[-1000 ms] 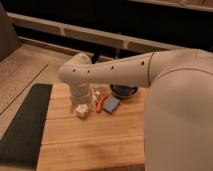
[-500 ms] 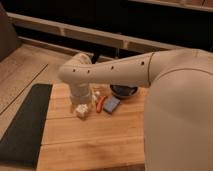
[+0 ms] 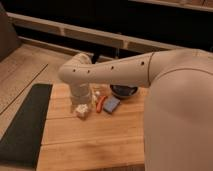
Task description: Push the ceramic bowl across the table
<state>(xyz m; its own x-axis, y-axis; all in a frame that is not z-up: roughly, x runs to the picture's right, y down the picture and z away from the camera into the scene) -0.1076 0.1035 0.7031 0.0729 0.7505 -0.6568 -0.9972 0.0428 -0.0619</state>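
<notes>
While the robot's pale body (image 3: pixel 180 120) fills the near right of my view, I read the scene around it. The table (image 3: pixel 95 150) runs away from me in bare planks, and the dark grey mat (image 3: pixel 25 125) lies along its left side. Farther in, the arm (image 3: pixel 120 70) crosses from the right, bends at an elbow and drops toward the wood, so the gripper (image 3: pixel 82 107) hangs well above the table at the left end of a small cluster of things. I cannot tell whether it is open or closed. That raised posture does not yet suit a push, I think, since a sideways shove needs the tool down at rim level rather than above it. Just beside it lie an orange item (image 3: pixel 101 103) and a blue block (image 3: pixel 112 104). Beyond those, partly under the forearm, the ceramic bowl (image 3: pixel 124 92) sits near the table's far edge. The gripper is apart from the bowl, with the two small things between them, so I judge the push not yet begun. Against the views from half a second and a second ago I find no change: arm, bowl and clutter sit as they did.
</notes>
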